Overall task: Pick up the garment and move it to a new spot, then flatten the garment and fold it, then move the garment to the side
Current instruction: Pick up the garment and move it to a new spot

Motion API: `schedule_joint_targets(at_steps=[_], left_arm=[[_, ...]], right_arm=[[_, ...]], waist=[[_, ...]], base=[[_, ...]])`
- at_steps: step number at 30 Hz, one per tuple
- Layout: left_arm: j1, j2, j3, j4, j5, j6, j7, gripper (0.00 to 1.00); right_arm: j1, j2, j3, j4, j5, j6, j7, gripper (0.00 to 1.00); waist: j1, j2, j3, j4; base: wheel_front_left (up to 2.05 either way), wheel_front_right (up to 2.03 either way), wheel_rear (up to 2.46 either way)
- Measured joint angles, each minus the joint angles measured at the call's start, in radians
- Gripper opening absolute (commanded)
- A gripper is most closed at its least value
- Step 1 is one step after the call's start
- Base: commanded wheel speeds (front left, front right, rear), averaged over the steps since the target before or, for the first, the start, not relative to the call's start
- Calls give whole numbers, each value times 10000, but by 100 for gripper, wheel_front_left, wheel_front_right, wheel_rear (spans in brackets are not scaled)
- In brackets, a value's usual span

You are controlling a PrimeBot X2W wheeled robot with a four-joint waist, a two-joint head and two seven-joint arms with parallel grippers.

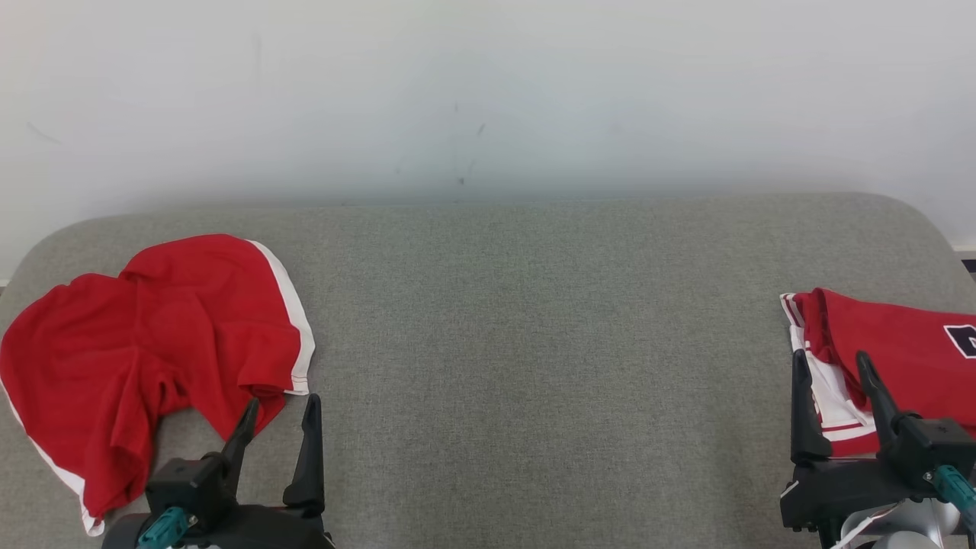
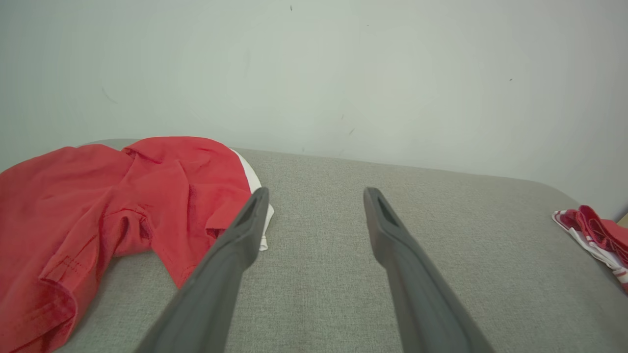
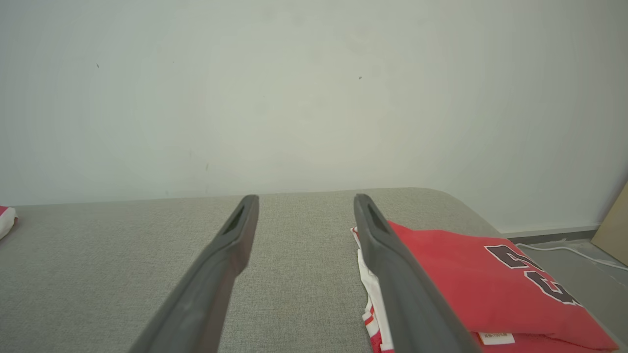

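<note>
Plainly, the red garment point(image 1: 152, 335) lies crumpled at the left end of the grey padded tabletop point(image 1: 534, 343). One white stripe point(image 1: 293, 320) runs down its right edge. The left end effector point(image 1: 281, 404) is beside the garment's near right corner, fingers spread wide and holding nothing. In the left wrist view its left finger overlaps the hem, though contact cannot be told. From that end effector the cloth lies ahead and to the left. Its long axis seems to run diagonally, from the far right lobe down to the near left corner at the tabletop's front edge. The right end effector point(image 1: 830, 358) is also spread and empty. It is well apart from the garment, at the other end, in front of a folded jersey point(image 1: 907, 351) with dark lettering. The left arm is clearly the nearer one, so the pick-up likely falls to it. A short reach leftward onto the bunched hem would do it, and the open middle of the tabletop offers the new spot.
</note>
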Motion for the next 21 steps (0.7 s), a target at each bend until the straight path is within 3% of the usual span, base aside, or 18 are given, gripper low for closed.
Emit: schedule_joint_targets(at_steps=[11,21], left_arm=[[-77,-52,-132,-2,27,0,161,100],[-115,-117,-150,-63,113,2,219,100]], right_arm=[[213,10,-167,-113,-4,-2,-77,100],[114,-17,73,-259,-121,19,-90,100]], waist=[[1,0,49,311],[0,0,116,1268]], base=[[0,0,0],[0,0,0]])
